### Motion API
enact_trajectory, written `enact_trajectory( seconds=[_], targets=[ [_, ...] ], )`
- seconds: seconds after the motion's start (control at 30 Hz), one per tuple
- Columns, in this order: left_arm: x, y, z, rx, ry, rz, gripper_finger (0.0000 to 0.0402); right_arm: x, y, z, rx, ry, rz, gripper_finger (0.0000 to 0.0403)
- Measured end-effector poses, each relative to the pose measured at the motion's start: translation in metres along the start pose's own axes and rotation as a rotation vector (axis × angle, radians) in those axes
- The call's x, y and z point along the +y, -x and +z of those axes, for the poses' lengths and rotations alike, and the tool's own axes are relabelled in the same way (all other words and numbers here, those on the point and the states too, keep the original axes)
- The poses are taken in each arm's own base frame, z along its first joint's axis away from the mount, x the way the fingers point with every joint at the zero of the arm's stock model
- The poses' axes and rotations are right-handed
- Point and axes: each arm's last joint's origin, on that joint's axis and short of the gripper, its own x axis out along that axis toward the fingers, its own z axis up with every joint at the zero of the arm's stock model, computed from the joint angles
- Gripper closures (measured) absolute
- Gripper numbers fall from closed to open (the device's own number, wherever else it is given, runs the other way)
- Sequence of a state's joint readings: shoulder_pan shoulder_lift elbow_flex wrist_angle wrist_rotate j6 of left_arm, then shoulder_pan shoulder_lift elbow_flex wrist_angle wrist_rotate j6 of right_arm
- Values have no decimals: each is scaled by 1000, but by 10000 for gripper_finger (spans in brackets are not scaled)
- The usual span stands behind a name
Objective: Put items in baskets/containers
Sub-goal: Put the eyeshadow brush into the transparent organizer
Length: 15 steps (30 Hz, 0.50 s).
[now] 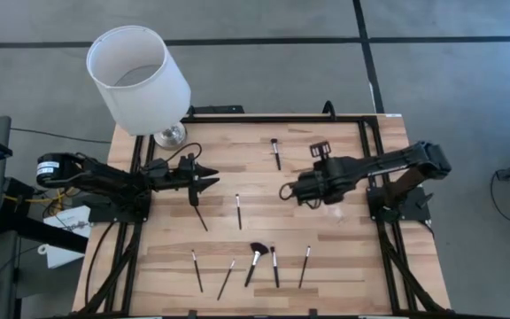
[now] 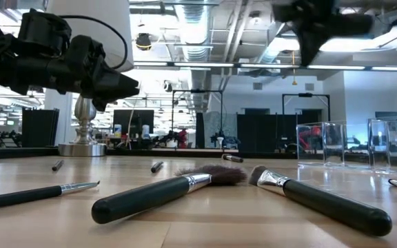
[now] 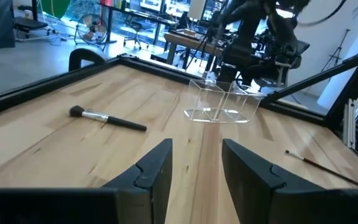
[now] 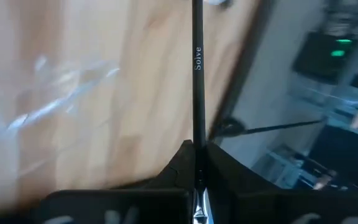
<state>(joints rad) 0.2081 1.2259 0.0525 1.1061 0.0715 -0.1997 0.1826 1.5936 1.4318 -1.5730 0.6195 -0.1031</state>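
Observation:
My right gripper [image 4: 197,149] hangs above the table's right half [image 1: 295,190], shut on a slim black-handled brush [image 4: 197,74]. The clear container [image 3: 222,102] stands on the table close below it [image 2: 322,141]. My left gripper [image 1: 206,177] waits open and level over the left half, nothing between its fingers [image 3: 194,168]. Several brushes lie flat on the wood: one at the far middle [image 1: 275,152], two in the middle [image 1: 238,211], and a row near the front edge with a fluffy-headed one [image 1: 255,262]. My right gripper pinches the brush between its two fingers where the black handle meets the silver ferrule [image 4: 197,134]. The brush lies along the fingers, its handle end sticking out ahead of the fingertips. The gripper slants downward and the brush is clear of the table.
A lamp with a big white shade [image 1: 138,75] stands at the far left corner on its metal base [image 2: 81,148]. A black frame rail [image 1: 370,151] runs round the tabletop. Two brushes lie between the two grippers and the front row of brushes.

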Motion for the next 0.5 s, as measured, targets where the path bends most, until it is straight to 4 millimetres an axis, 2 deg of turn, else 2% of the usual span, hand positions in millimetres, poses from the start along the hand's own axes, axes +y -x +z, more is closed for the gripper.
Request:
enact_trajectory(
  seconds=[0.1,0.23,0.5],
  targets=[
    [0,0,-1,9,1,2,266,13,-10,-5,35,130,38,395],
    [0,0,-1,8,1,2,266,23,-14,-8,48,322,46,394],
    [0,0,-1,7,1,1,266,28,-11,-7,34,497,43,398]
  ],
)
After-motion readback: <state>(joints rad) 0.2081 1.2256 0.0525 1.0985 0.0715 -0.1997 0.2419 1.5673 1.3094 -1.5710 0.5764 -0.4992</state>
